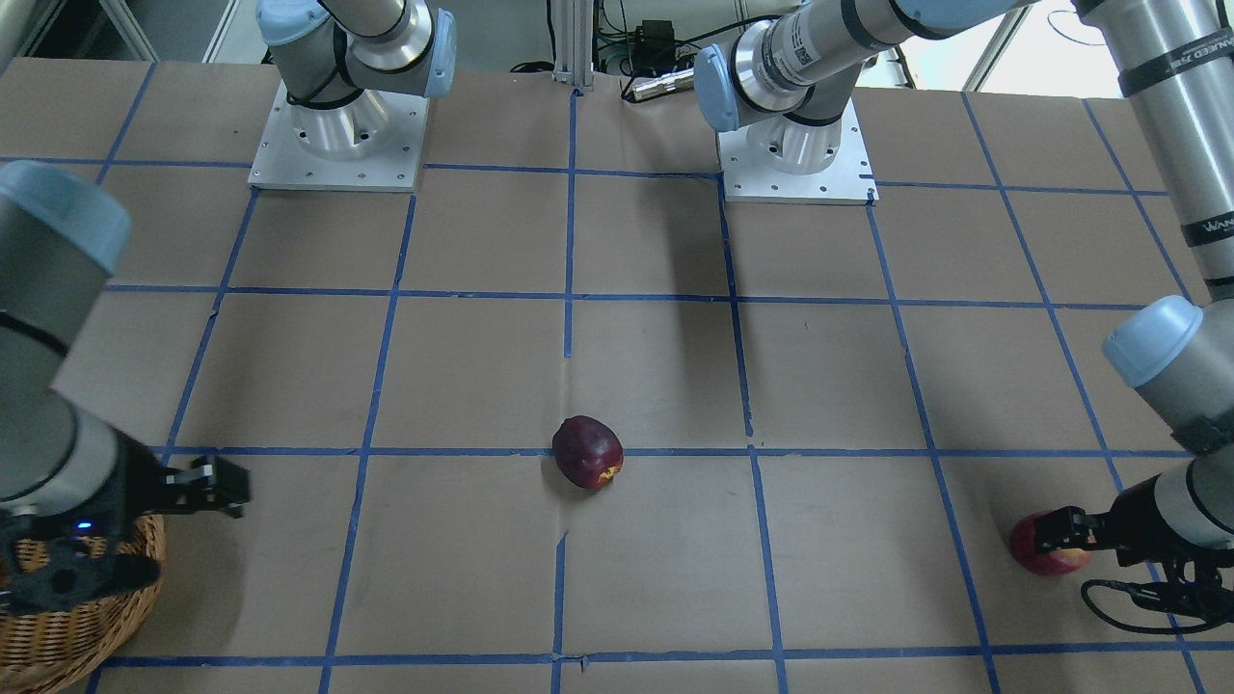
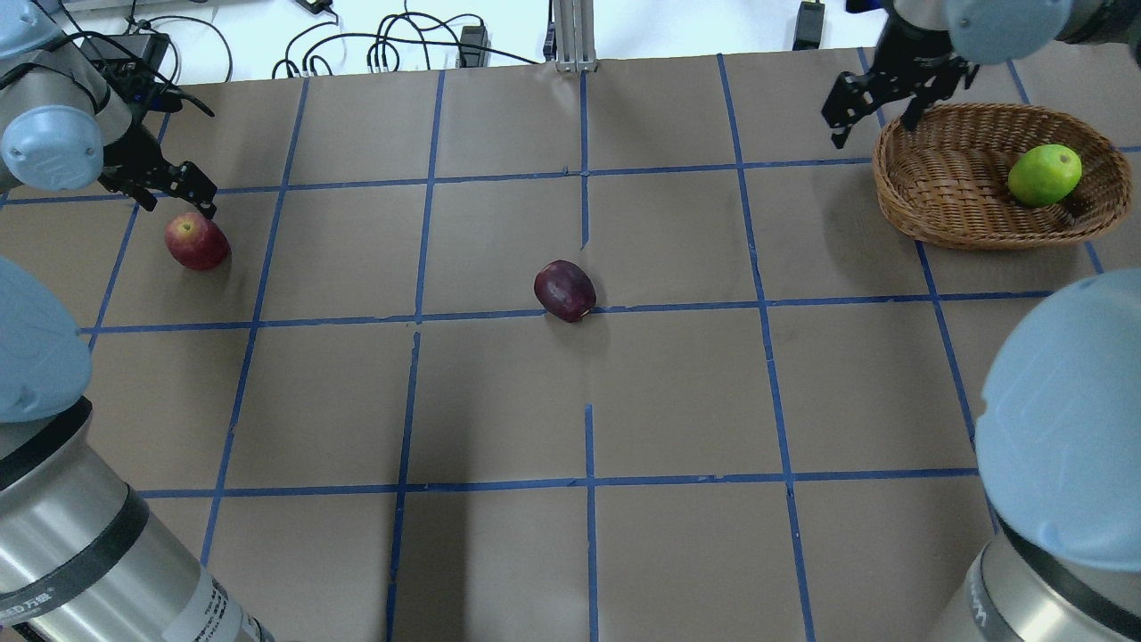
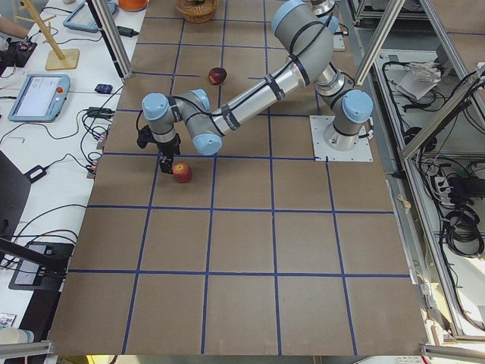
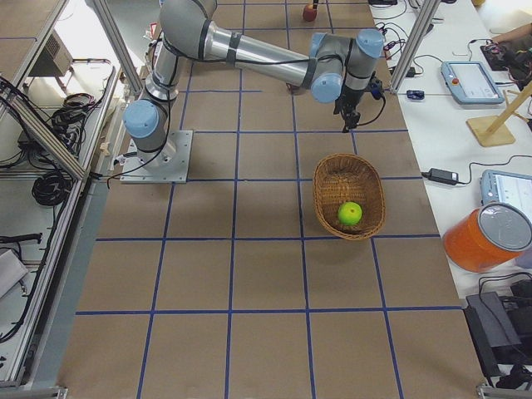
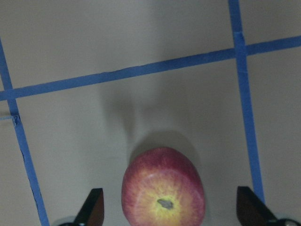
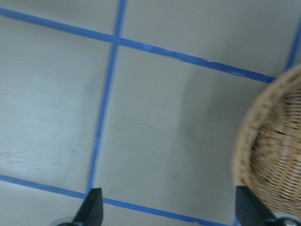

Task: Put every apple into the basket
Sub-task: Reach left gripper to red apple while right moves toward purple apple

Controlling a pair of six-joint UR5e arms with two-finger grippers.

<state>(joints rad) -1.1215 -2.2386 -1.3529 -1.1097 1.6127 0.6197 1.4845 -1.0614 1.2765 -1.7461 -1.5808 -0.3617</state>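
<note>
The red apple with a yellowish stem patch lies at the table's far left. My left gripper is open and hovers just over it. In the left wrist view the apple sits between the two fingertips, untouched. The dark maroon apple lies at the table's middle. The lime green apple lies inside the wicker basket at the far right. My right gripper is open and empty, raised beside the basket's left rim.
Both arm bases stand on plates at the robot's side of the table. A side bench beyond the basket holds tablets, a wooden stand and an orange container. Blue tape lines grid the brown table.
</note>
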